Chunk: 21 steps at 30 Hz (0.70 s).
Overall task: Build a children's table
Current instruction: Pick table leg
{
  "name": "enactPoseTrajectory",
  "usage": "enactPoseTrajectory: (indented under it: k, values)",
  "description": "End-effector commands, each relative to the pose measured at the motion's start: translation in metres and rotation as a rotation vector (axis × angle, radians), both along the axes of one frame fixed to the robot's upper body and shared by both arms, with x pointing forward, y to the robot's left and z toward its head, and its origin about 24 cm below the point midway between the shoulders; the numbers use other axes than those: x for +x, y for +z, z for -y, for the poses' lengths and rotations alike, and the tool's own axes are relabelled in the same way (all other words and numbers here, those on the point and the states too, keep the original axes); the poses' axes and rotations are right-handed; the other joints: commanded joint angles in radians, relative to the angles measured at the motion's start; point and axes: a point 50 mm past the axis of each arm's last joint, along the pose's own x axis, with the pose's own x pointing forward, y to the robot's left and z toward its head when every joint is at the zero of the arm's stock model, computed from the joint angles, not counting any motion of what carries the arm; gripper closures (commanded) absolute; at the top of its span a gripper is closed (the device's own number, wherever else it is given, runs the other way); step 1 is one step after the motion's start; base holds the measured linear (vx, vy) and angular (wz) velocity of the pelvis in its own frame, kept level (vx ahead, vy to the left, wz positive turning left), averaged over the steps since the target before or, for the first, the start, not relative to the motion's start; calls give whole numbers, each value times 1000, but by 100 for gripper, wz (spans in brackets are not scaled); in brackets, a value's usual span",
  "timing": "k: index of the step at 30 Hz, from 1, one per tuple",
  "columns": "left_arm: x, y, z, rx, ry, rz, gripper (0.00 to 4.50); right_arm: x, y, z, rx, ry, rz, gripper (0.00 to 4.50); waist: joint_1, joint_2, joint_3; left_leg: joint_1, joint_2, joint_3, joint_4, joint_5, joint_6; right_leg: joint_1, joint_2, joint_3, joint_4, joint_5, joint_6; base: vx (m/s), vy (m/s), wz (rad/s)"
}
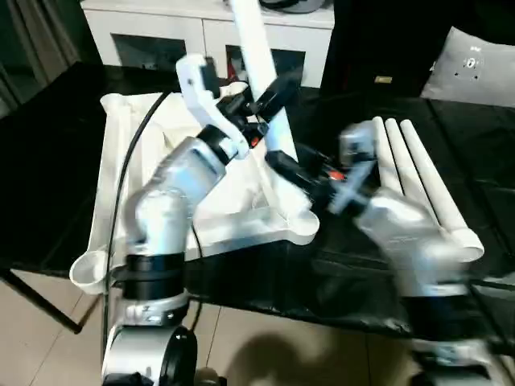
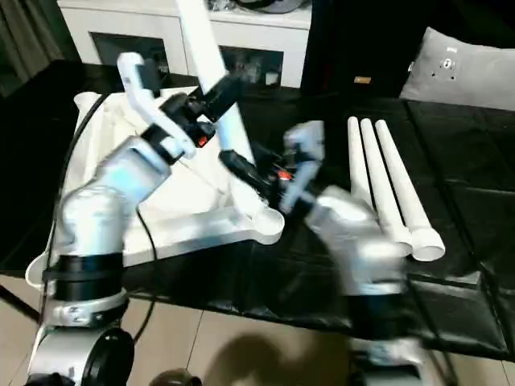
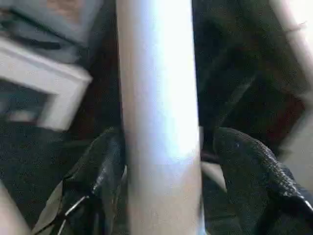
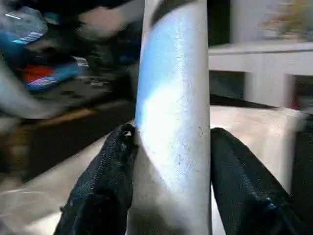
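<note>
A white tabletop (image 1: 241, 221) is lying upside down on a black work surface (image 1: 48, 177), its corner sockets facing up. One white leg (image 1: 253, 48) is rising at a slant from the tabletop's near right corner. The left gripper (image 1: 269, 100) is straddling this leg higher up, one finger (image 3: 98, 171) touching it while the other is sitting slightly off. The right gripper (image 1: 286, 170) is pinching the same leg near its base. Three more legs (image 1: 422, 181) are lying side by side on the right. A white cabinet (image 1: 161, 32) is standing behind.
</note>
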Motion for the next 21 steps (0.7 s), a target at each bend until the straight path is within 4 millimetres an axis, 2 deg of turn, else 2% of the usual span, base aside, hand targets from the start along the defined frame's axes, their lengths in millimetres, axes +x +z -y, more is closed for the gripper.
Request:
enactPoseTrajectory:
  k: [1,2,5,6,9,12,14,21]
  values:
    - [3,0,2,54,73,3,172,4,7,-1,-38,-75,96,261,-6,-5,-85,7,54,-13,-66,-6,13,62,-82,46,-59,-3,-167,0,0,0]
    - [4,-1,2,59,80,2,177,4,6,-1,-41,-77,99,261,-6,-5,-85,7,54,-13,-66,-6,13,62,-82,46,-59,-3,-167,0,0,0]
    - [3,-4,5,56,105,-2,215,3,2,-8,-55,-74,122,261,-4,-5,-86,5,53,-11,-61,4,43,65,-85,46,-54,44,-195,0,0,0]
    - [3,-5,6,58,91,0,215,2,1,-10,-66,-60,126,261,-5,-6,-85,5,53,-11,-62,-4,49,66,-84,46,-55,39,-202,0,0,0]
    - [0,-8,12,54,42,-10,252,1,-3,-15,-82,-49,150,262,-8,-7,-82,6,55,-11,-65,-39,53,64,-84,46,-59,1,-206,0,0,0]
    - [-5,-12,19,26,-23,-34,258,0,-3,-18,-79,-41,176,262,-10,-8,-80,6,55,-9,-67,-61,48,64,-86,46,-64,-34,-211,0,0,0]
    - [-7,-14,22,22,-42,-44,266,-1,-3,-19,-77,-38,186,262,-12,-8,-81,6,56,-11,-66,-55,55,65,-85,46,-61,-27,-211,0,0,0]
    - [-7,-13,19,-32,-31,-53,270,0,-5,-18,-83,-42,201,262,-20,-10,-80,6,55,-10,-66,-59,66,64,-85,45,-65,-47,-210,0,0,0]
